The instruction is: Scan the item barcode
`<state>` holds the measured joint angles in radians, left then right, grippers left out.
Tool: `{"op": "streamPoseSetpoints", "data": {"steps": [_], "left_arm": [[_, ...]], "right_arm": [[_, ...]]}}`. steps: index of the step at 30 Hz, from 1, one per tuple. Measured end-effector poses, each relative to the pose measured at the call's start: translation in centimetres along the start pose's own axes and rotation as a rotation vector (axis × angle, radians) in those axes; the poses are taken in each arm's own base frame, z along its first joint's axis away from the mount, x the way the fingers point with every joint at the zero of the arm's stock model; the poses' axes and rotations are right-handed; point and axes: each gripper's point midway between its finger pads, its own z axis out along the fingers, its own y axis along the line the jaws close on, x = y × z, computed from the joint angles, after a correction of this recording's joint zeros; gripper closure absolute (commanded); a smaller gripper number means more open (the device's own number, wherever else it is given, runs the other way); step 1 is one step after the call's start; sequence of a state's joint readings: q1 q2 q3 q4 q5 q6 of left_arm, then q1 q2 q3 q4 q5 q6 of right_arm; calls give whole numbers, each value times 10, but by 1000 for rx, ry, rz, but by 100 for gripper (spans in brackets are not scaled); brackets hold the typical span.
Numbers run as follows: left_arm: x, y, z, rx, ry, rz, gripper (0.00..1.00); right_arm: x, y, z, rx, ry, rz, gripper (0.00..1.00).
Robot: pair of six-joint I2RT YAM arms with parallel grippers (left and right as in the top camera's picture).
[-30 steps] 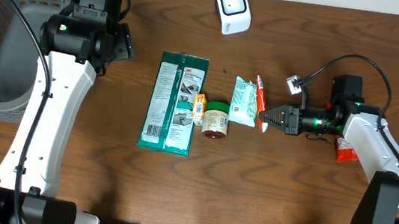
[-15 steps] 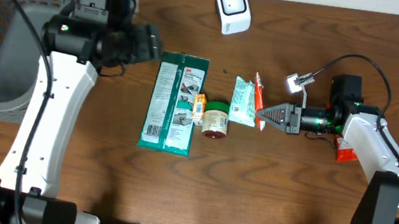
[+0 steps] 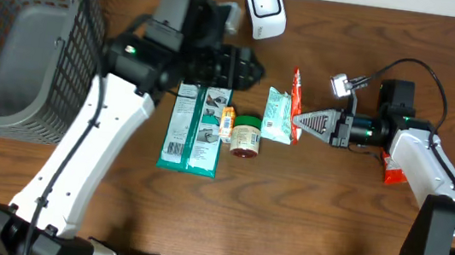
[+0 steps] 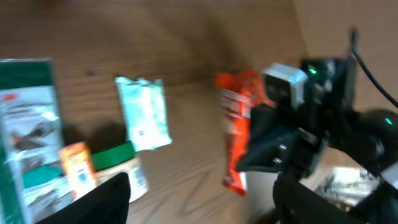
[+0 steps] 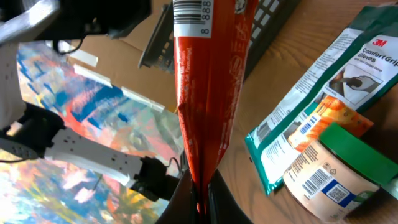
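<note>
Red packet (image 5: 208, 81) is clamped by its lower edge between the right gripper's (image 5: 200, 193) closed fingertips, its barcode end sticking out beyond them. Just past those tips lie a pale sachet (image 3: 278, 114) and a green-lidded jar (image 3: 246, 136). The left gripper's (image 3: 251, 68) fingers stand apart, empty, above a green glove pack (image 3: 198, 117).

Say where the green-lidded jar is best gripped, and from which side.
Probably from above, across the labelled body of the jar near its base: it lies on its side, and the orange box and pale packet crowd the lid end.
</note>
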<state>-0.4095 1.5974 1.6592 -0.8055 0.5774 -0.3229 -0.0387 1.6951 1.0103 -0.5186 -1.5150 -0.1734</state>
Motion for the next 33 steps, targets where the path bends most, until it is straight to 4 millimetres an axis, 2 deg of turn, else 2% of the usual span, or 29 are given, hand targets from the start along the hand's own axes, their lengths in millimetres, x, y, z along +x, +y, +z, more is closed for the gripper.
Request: {"op": "streamPoseSetpoints", "data": {"steps": [4, 9, 13, 19, 21, 28, 33], "left_arm": [[7, -19, 10, 15, 10, 51, 28], [9, -26, 14, 10, 4, 77, 27], [6, -26, 14, 7, -8, 82, 27], [8, -28, 15, 10, -5, 85, 28], [9, -31, 16, 14, 0, 90, 28], [17, -50, 23, 40, 6, 130, 32], [13, -50, 23, 32, -14, 138, 32]], "right_arm": [[-1, 1, 0, -5, 0, 48, 99], [-3, 9, 5, -16, 14, 77, 99], [-12, 34, 9, -27, 23, 6, 99], [-31, 85, 12, -50, 23, -180, 99], [-33, 94, 13, -56, 26, -198, 99], [-35, 96, 15, -48, 29, -155, 99], [-41, 96, 15, -39, 20, -179, 99]]}}
